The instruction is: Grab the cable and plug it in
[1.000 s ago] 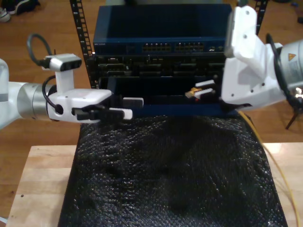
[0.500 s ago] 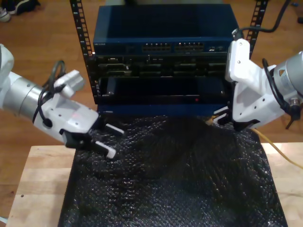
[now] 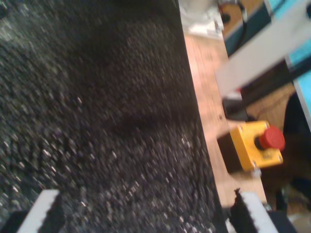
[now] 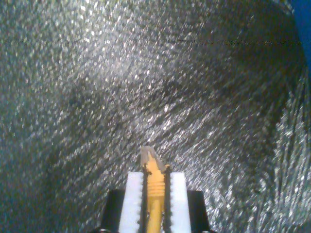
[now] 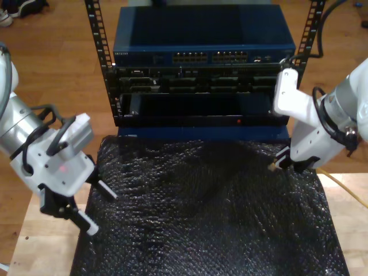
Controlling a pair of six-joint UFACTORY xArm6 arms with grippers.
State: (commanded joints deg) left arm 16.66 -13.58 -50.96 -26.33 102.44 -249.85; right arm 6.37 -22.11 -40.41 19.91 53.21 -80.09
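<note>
My second tool (image 4: 154, 194) is pressed together on the cable (image 4: 154, 182). The two white toothed fingers (image 4: 133, 201) squeeze the yellow boot from both sides, and the small clear plug sticks out just past the fingertips. The plug points at the black bubble mat (image 4: 146, 73); I cannot tell if it touches. In the exterior view this tool (image 5: 283, 163) hangs at the exterior view's right, in front of the blue rack unit (image 5: 201, 40) and lower than it, and a bit of the plug shows at its tip. The cable (image 5: 345, 187) runs out behind the arm, across the wooden tabletop (image 5: 345, 190) at the exterior view's right.

My first tool (image 3: 146, 213) is spread wide and holds nothing. Its fingers (image 3: 41, 211) stand far apart, with only the black mat between them. Past the mat's edge on one side of the tool there is a strip of wooden tabletop and a yellow box with a red button (image 3: 257, 144). In the exterior view this tool (image 5: 95, 207) is at the exterior view's left, tilted down over the mat's (image 5: 207, 218) edge, well apart from the cable.
</note>
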